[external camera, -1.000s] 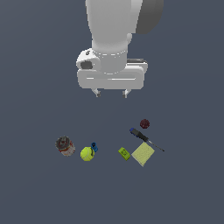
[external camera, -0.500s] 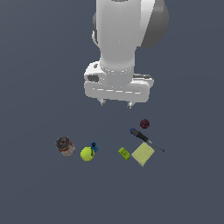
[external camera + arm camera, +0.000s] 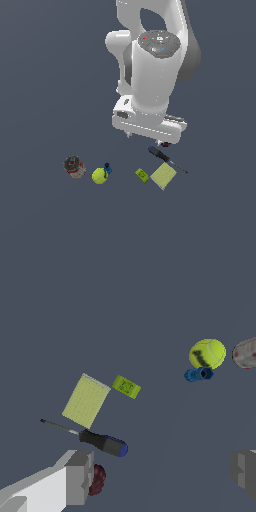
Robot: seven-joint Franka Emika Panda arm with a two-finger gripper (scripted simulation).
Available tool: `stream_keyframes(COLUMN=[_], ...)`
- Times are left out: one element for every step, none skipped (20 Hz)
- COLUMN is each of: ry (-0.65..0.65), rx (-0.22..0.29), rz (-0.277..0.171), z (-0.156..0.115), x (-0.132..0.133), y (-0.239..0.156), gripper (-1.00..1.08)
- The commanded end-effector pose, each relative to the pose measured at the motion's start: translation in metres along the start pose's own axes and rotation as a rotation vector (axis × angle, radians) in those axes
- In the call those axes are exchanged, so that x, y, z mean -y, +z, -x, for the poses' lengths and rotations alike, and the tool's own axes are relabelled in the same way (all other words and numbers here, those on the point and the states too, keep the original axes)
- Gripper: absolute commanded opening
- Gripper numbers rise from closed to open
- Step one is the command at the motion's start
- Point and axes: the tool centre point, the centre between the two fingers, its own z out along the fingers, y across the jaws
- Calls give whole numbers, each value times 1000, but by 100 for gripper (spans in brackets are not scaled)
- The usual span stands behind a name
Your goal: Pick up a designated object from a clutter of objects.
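The pale yellow-green square pad point(image 3: 163, 176) lies flat at the exterior view's right end of the clutter; it also shows in the wrist view point(image 3: 86, 400). A blue-handled screwdriver point(image 3: 162, 156) lies just behind it. My gripper point(image 3: 145, 138) hangs open and empty above the floor, behind the screwdriver and apart from the pad. In the wrist view the gripper point(image 3: 160, 473) is wide open, with one finger point(image 3: 70, 478) beside the dark red ball point(image 3: 97, 479). The red ball point(image 3: 166, 144) is mostly hidden by the hand in the exterior view.
A small bright-green block point(image 3: 142, 175) lies next to the pad. A yellow-green tennis ball point(image 3: 99, 175), a blue bit point(image 3: 107, 168) and a brownish can point(image 3: 74, 166) sit toward the exterior view's left. The floor is plain dark grey.
The arm has moved toward the exterior view's right and come lower, now partly over the red ball and still behind the screwdriver. The gripper stays open. The objects have not moved.
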Motion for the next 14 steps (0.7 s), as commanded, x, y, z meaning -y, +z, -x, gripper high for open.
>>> stream_keyframes(ry=[48,67,85,104,122,141,160,178,197,216,234,253,272,290], rx=[-1,-2,-2,-3,-3,-3,-4,-4,-4,-5,-5,-5,-6,-6], rz=[1,2,2,3,3,3,3,4,4,4,4,4,4,4], z=[-4,-6,-7,-9,-10,-11,-12,-12,-13,-13,-14,-14,-14,-14], x=[13,18,23,28,32,37,42,47,52,57,62,66,71,76], y=[17,23,30,37,44,51,58,66,73,80,87,95,102,110], gripper=[100,100,100,100,100,100,100,100,100,100,100,100,100,100])
